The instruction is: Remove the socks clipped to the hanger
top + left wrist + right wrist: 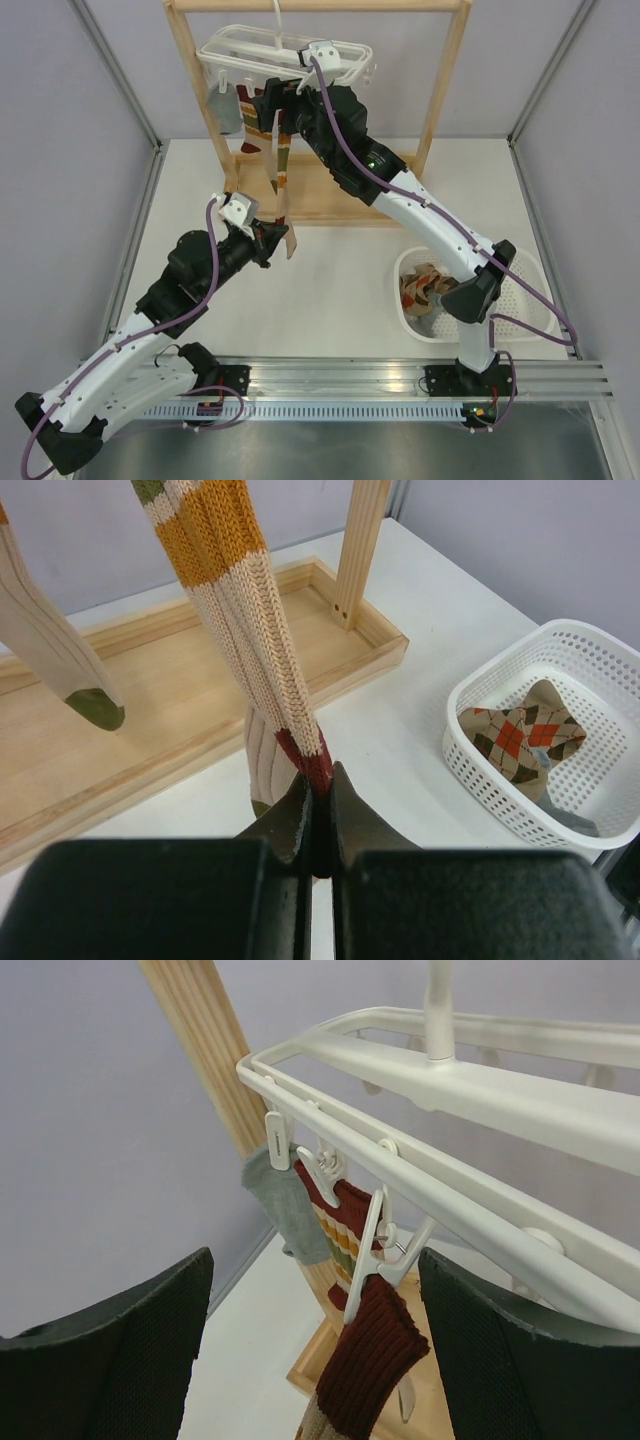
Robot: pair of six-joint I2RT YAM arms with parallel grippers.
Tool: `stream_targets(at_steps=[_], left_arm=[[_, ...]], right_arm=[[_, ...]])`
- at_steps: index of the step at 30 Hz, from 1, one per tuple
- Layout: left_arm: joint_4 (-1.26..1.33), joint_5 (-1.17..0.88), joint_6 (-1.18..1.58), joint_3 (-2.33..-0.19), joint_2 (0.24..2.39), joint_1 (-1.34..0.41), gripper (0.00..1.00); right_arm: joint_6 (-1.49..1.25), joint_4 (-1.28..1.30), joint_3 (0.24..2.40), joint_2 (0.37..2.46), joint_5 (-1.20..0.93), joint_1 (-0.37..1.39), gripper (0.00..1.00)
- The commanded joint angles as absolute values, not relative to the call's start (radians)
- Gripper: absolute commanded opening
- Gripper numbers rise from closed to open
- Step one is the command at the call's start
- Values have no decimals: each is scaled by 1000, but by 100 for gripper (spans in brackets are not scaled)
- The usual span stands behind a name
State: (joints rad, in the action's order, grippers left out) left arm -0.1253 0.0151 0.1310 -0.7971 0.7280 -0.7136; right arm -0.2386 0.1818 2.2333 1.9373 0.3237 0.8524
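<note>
In the lower middle of the left wrist view, our left gripper [316, 815] is pinched tight on a dark red band of the striped sock [240, 630], which runs up out of the frame's top. At right, the basket [600, 645] already holds argyle socks [515, 735]. Farther off, at the top of the overhead view, our right gripper [312, 1280] stands wide and empty, facing the clip [368, 1245] that bites what looks like this sock's maroon cuff under the hanger [480, 1090]. A grey sock [285, 1205] hangs beyond. We judge we are mid-release: next we must squeeze that clip and draw the sock down.
</note>
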Motion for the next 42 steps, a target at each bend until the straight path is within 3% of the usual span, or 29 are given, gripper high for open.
stream_targets(at_steps=[1, 28, 40, 42], left_arm=[[-155, -3, 123, -788, 727, -715, 2], [-155, -28, 132, -785, 723, -709, 2], [-153, -29, 130, -782, 715, -709, 2], [-153, -29, 130, -782, 715, -709, 2]], right_arm=[[-227, 181, 2295, 1965, 350, 845, 87], [-210, 199, 2436, 2088, 474, 821, 85], [-244, 198, 2477, 2117, 462, 801, 53], [-250, 196, 2485, 2121, 457, 799, 39]])
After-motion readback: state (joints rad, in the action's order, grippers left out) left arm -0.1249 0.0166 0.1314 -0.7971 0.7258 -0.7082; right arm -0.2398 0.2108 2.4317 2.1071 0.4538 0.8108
